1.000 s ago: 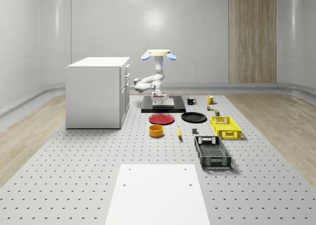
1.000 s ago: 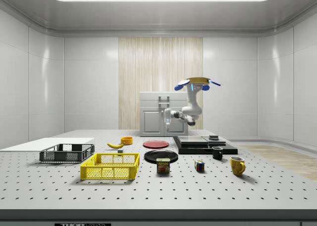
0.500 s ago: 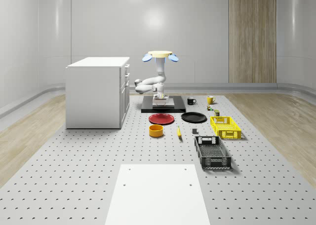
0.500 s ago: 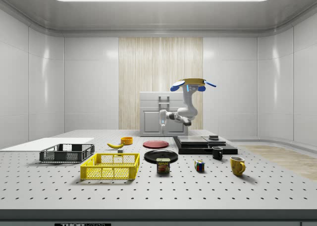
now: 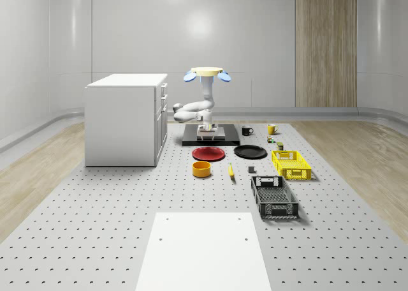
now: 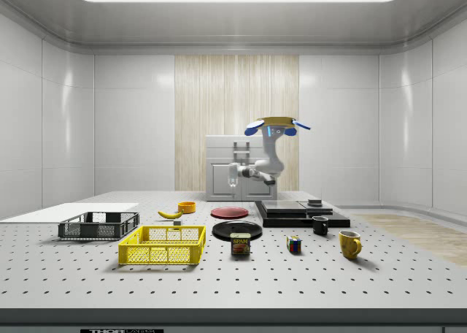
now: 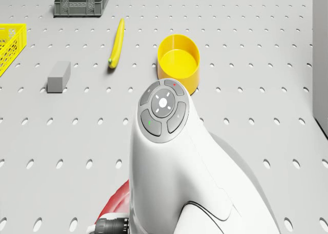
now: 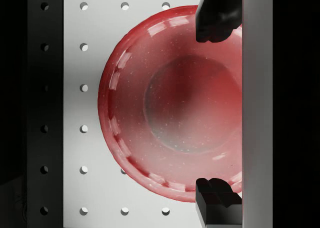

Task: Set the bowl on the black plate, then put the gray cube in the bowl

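The pincer [image 8: 218,105] stands wide open, its two dark fingertips [image 8: 216,19] spread apart with nothing between them, looking straight down on the red plate [image 8: 170,103]; it touches nothing. In the whole-scene view the pincer [image 5: 205,129] hangs above the red plate, with the drone [image 5: 207,73] hovering over it, beside the white cabinet [image 5: 124,119].

The bowl [image 5: 202,169], yellow and upright, sits on the desk [image 5: 95,201] nearer the camera than the red plate [image 5: 208,153], well apart from the pincer. The drone view shows the bowl [image 7: 178,62] just past the arm's [image 7: 169,157] wrist. The black plate [image 5: 250,152] lies beside the red plate, toward the whole-scene view's right, bare. The gray cube [image 7: 58,76] rests on the desk near the banana [image 7: 117,50], apart from the bowl.

Counted: one bowl, one black plate, one red plate, one gray cube, one banana, one yellow crate [image 5: 291,164], one dark crate [image 5: 274,196], two mugs — one black [image 6: 319,225], one yellow [image 6: 349,243] — one can [image 6: 240,244], one colored puzzle cube [image 6: 293,244], and one white sheet [image 5: 204,249] on the near desk.
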Motion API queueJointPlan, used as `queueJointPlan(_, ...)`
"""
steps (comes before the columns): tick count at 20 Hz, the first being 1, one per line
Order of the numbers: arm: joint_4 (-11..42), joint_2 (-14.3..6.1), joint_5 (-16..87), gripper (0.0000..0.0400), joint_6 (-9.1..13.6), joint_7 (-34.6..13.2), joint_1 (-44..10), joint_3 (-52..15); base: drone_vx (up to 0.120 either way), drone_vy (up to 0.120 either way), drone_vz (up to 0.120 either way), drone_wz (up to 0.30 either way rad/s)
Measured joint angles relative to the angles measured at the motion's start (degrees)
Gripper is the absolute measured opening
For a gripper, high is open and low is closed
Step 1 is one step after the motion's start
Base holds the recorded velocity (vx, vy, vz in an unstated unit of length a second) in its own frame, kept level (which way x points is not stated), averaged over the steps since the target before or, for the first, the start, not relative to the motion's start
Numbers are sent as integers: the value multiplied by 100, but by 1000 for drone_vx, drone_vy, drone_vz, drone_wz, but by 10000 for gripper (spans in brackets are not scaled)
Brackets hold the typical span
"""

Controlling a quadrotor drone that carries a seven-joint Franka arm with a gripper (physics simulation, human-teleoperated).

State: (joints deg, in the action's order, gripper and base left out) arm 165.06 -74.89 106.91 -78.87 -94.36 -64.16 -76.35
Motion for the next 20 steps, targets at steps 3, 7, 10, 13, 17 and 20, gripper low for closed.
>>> queueJointPlan(3, -4, -63, -29, 400, -58, -15, -17, -14, 120, 0, -53, 0)
queueJointPlan(7, -8, -143, -66, 400, -133, -35, -38, -32, 120, 0, -50, 0)
queueJointPlan(10, -12, -202, -93, 400, -188, -48, -53, -45, 120, 67, 0, 0)
queueJointPlan(13, -15, -258, -118, 400, -240, -61, -68, -56, 120, 0, 0, 0)
queueJointPlan(17, -19, -331, -151, 400, -308, -78, -86, -71, 120, -20, 0, 0)
queueJointPlan(20, -21, -383, -174, 400, -356, -89, -99, -82, 120, 0, 0, 0)
